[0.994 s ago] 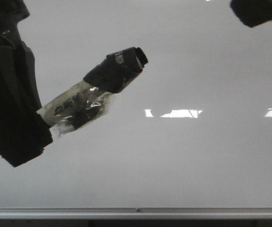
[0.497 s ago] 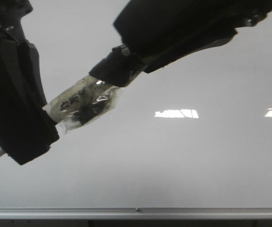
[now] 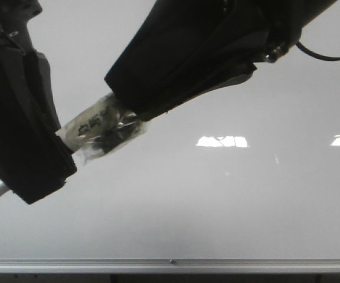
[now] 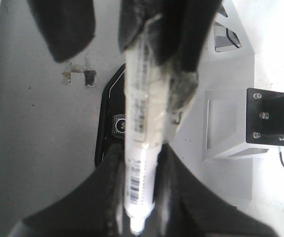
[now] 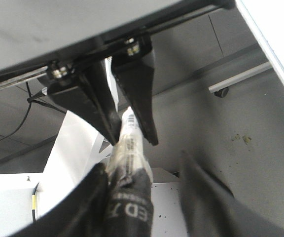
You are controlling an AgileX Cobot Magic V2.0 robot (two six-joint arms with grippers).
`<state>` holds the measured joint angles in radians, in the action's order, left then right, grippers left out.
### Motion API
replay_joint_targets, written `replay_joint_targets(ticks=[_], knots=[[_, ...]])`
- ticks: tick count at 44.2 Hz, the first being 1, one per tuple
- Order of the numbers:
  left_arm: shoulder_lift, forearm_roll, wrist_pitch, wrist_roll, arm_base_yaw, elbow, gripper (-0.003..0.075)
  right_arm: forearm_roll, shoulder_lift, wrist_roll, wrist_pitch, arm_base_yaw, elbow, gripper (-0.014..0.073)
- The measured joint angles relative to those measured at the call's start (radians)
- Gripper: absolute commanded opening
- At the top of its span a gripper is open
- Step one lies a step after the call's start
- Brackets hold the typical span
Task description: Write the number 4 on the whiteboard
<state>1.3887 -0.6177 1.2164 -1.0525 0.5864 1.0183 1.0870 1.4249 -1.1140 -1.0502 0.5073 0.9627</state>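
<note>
Grey-white and glossy, the whiteboard (image 3: 229, 200) fills the front view, with a silver rail along its lower edge and bright rectangular reflections at mid-height on the right. No number 4 shows on the visible part of the board (much of its upper left is covered by the two arms).

The left gripper (image 3: 64, 144) reaches in from the left side, its jaws clamped on a marker (image 3: 96, 127) whose pale barrel, wrapped in crinkled clear tape, slants up and to the right. The marker's writing tip pokes out below the gripper at the far left.

The right gripper (image 3: 128, 97) comes down from the upper right and covers the marker's dark back end. In the right wrist view its jaws stand apart, one finger (image 5: 83, 207) touching the black end (image 5: 129, 210), the other clear of it. The left wrist view shows the marker's printed barrel running between the left fingers (image 4: 102, 197).
</note>
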Motion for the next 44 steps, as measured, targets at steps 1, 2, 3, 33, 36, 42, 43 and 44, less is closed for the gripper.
replay_joint_targets(ticks=[1,2,3,33,36,42,43,44], knots=[[0.0,-0.005,0.0,-0.007,0.0,0.0,-0.002,0.003,0.0,0.0,-0.004,0.0,0.0,0.0166],[0.0,-0.008,0.0,-0.017,0.0,0.0,-0.002,0.003,0.0,0.0,-0.007,0.0,0.0,0.0132],[0.0,-0.013,0.0,-0.022,0.0,0.0,-0.002,0.007,0.0,0.0,-0.014,0.0,0.001,0.0085],[0.0,-0.078,-0.025,-0.043,0.0,0.0,0.0666,-0.024,-0.017,0.017,-0.059,-0.066,0.002,-0.0062],[0.0,-0.079,-0.044,-0.039,0.0,0.0,0.0699,-0.046,-0.041,0.033,-0.057,-0.092,-0.014,-0.0062],[0.0,-0.083,-0.067,-0.035,0.0,0.0,0.0647,-0.086,-0.134,0.061,-0.019,-0.169,-0.106,-0.0062],[0.0,-0.083,-0.069,-0.035,0.0,0.0,0.0638,-0.091,-0.152,0.064,-0.008,-0.184,-0.117,-0.0062],[0.0,-0.083,-0.069,-0.035,0.0,0.0,0.0629,-0.101,-0.178,0.074,0.003,-0.201,-0.14,-0.0062]])
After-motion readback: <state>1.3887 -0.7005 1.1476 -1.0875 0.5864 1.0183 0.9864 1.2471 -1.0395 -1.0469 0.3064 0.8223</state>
